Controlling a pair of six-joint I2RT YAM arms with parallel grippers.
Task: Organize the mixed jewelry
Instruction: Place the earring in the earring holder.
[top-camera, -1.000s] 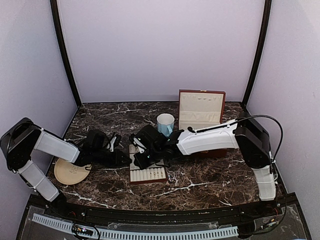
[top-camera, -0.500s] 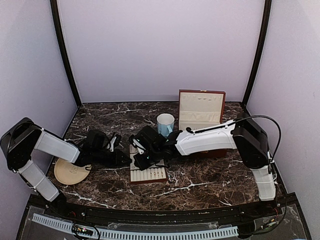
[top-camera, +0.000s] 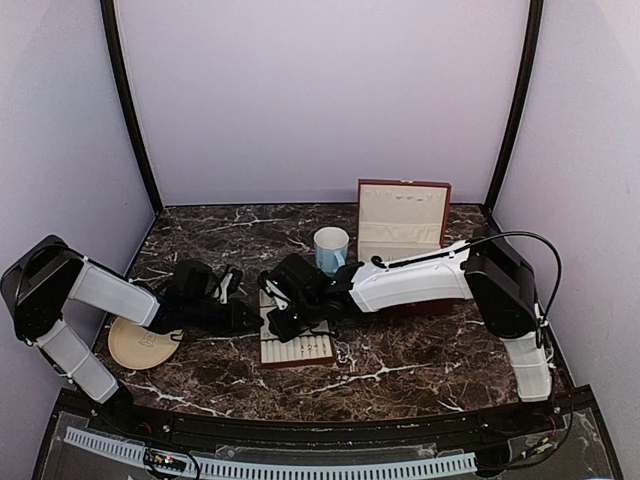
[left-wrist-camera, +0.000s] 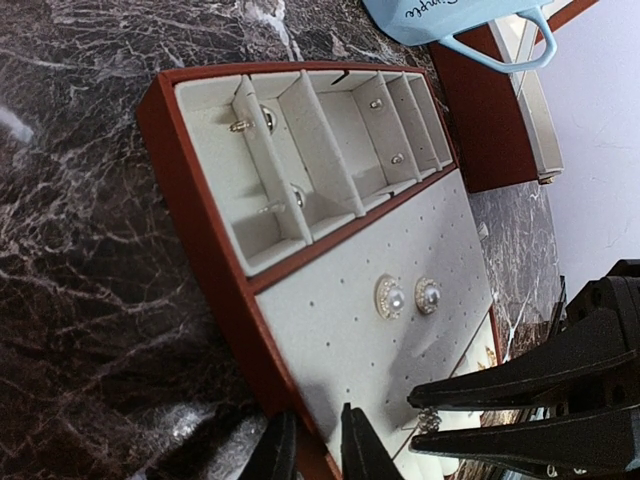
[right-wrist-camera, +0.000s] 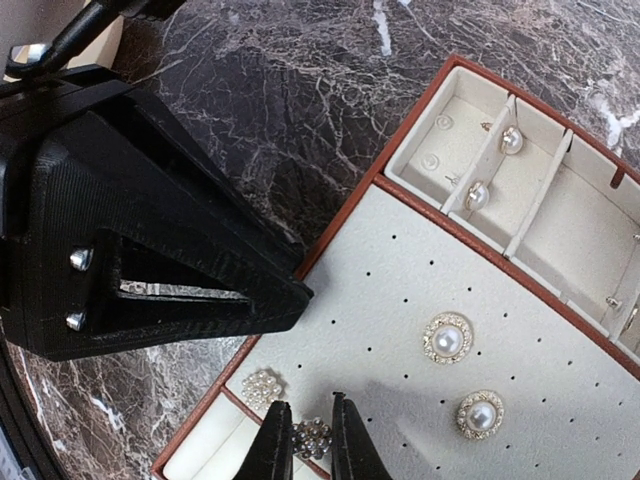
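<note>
A small silvery cluster stud (right-wrist-camera: 312, 440) is seen between the right jaws, which are drawn narrow about it at the end of the dotted panel of the cream tray (right-wrist-camera: 338, 222). The tray rests on the marble worktop (right-wrist-camera: 300, 100).

The piece is judged to be very light, hard and slippery (a rounded, knobbly head offers little flat to press on). It is therefore best pinched gently across the widest part of the head, lest it be squirted out. Its post, not visible here, is probably thin and easily bent.

Two haloed pearl studs (right-wrist-camera: 447, 338) are seated in the dotted panel. A pearl cluster (right-wrist-camera: 262, 385) lies just beside the held stud, and smaller pearl studs (right-wrist-camera: 511, 140) are lodged in the slots.

The left jaws are set narrow astride the tray's red-brown rim. Whether the rim is actually pinched cannot be told.
</note>
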